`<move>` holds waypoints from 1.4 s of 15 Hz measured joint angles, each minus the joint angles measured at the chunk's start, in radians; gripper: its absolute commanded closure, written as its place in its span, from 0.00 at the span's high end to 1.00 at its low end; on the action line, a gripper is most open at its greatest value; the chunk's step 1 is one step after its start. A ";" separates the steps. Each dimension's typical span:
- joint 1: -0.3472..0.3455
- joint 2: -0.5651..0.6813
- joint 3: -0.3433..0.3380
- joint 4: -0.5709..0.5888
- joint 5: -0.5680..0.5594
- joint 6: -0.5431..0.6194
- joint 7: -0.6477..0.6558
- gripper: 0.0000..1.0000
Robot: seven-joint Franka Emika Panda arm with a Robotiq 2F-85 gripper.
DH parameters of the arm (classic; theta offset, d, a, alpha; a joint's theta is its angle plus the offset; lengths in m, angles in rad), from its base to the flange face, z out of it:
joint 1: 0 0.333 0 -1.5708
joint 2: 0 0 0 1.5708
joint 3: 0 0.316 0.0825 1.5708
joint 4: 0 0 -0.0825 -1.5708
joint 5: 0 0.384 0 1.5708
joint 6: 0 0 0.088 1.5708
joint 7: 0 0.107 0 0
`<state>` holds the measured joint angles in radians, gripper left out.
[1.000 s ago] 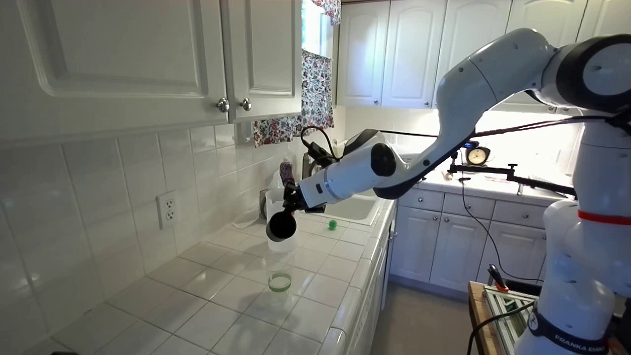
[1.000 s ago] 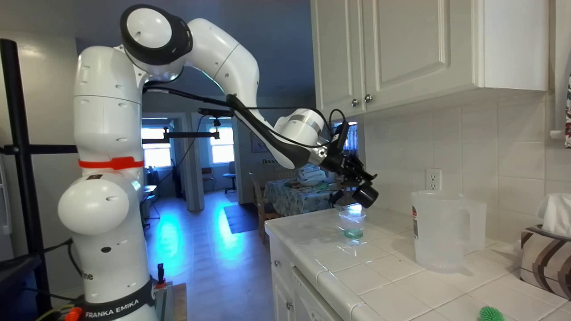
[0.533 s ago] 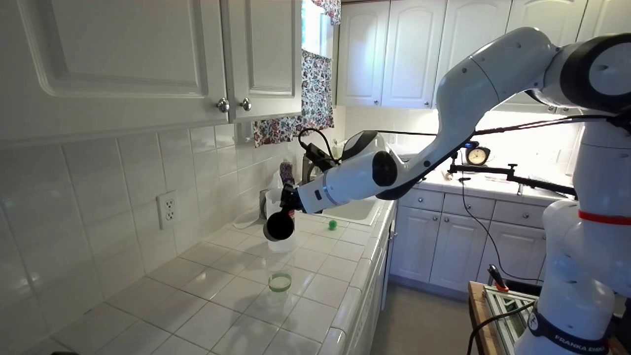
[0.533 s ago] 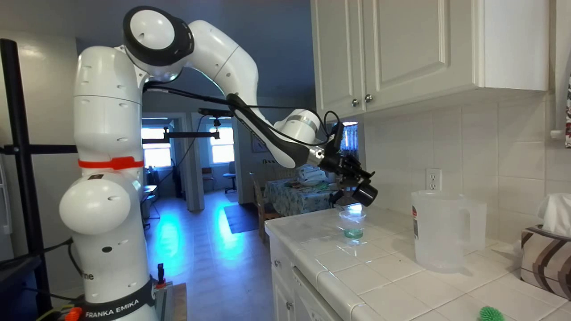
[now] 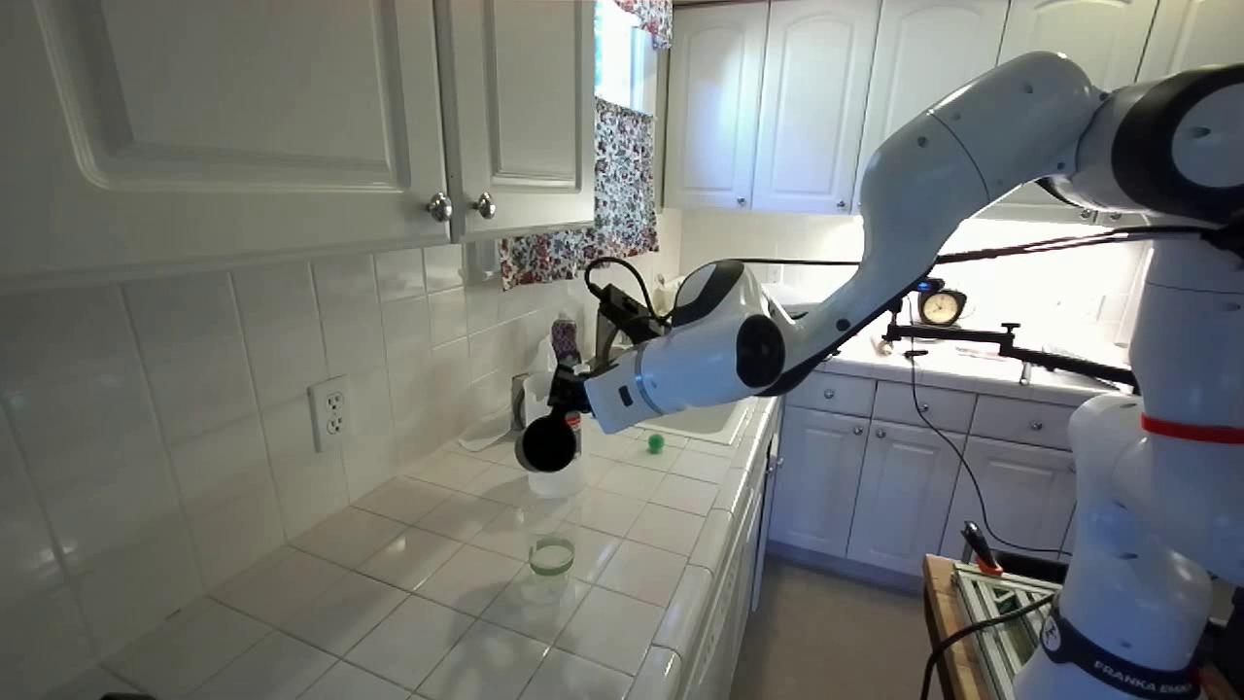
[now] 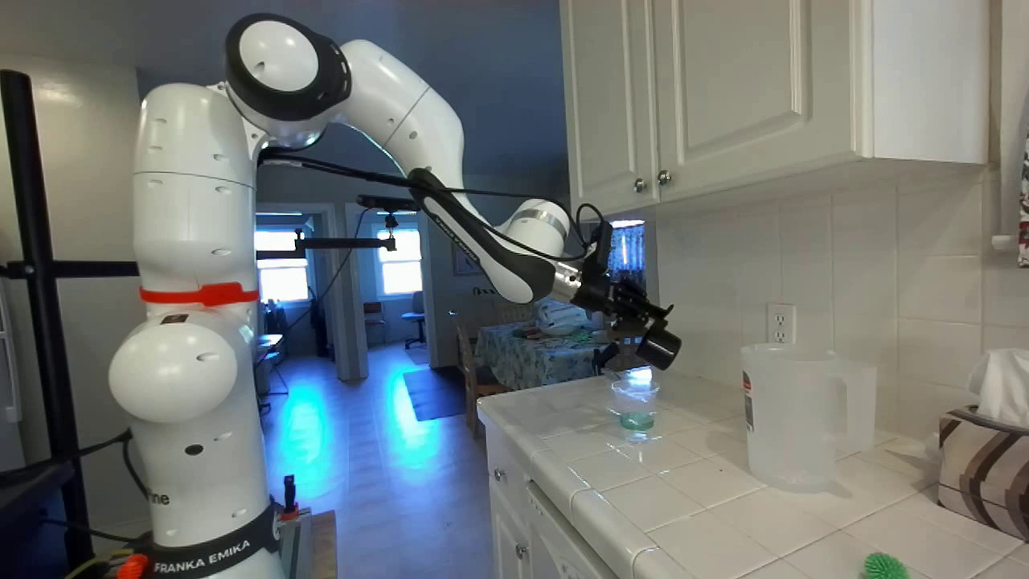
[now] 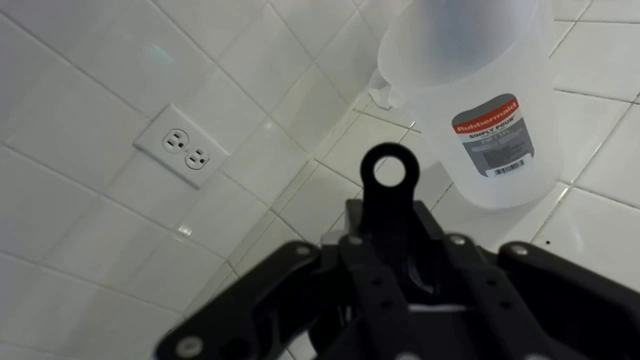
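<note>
My gripper (image 7: pixel 391 220) is shut on the handle (image 7: pixel 390 200) of a black scoop-like cup; the holed handle end sticks out past the fingertips in the wrist view. In both exterior views the black cup (image 5: pixel 548 444) (image 6: pixel 659 346) hangs in the air over the tiled counter, tilted well off upright. What it contains cannot be seen. Below it a clear cup (image 5: pixel 552 559) (image 6: pixel 635 400) stands on the counter, green near its bottom. Beyond the gripper is a translucent pitcher (image 7: pixel 495 185) (image 6: pixel 792 418) with a Rubbermaid label, apart from the black cup.
A green spiky ball (image 6: pixel 885 566) (image 5: pixel 656 443) and a tissue box (image 6: pixel 981 474) are on the counter. The tiled wall with an outlet (image 5: pixel 330 413) runs along the back, under upper cabinets (image 6: pixel 756 88). The counter's front edge (image 5: pixel 695 593) borders the floor.
The gripper and black cup have shifted slightly left in an exterior view and risen a little, with a small change in wrist tilt. The clear cup and pitcher have not moved.
</note>
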<state>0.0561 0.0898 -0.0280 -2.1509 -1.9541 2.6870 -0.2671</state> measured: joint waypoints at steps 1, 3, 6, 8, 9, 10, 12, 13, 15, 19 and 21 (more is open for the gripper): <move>0.001 0.000 0.002 -0.002 -0.008 -0.008 0.003 0.06; 0.001 0.000 0.010 -0.006 -0.020 -0.027 0.007 0.06; 0.000 0.000 0.025 -0.014 -0.023 -0.054 0.007 0.06; 0.000 0.000 0.033 -0.016 -0.026 -0.071 0.007 0.06; 0.000 0.000 0.036 -0.018 -0.028 -0.079 0.007 0.06; 0.000 0.000 0.038 -0.020 -0.029 -0.088 0.007 0.06; 0.000 0.000 0.042 -0.026 -0.029 -0.105 0.007 0.06; 0.000 0.000 0.042 -0.028 -0.029 -0.110 0.007 0.25; 0.000 0.000 0.043 -0.028 -0.029 -0.110 0.007 0.25; 0.000 0.000 0.044 -0.028 -0.029 -0.110 0.007 0.06; 0.000 0.000 0.044 -0.028 -0.029 -0.111 0.007 0.06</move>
<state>0.0561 0.0902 0.0164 -2.1790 -1.9827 2.5762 -0.2597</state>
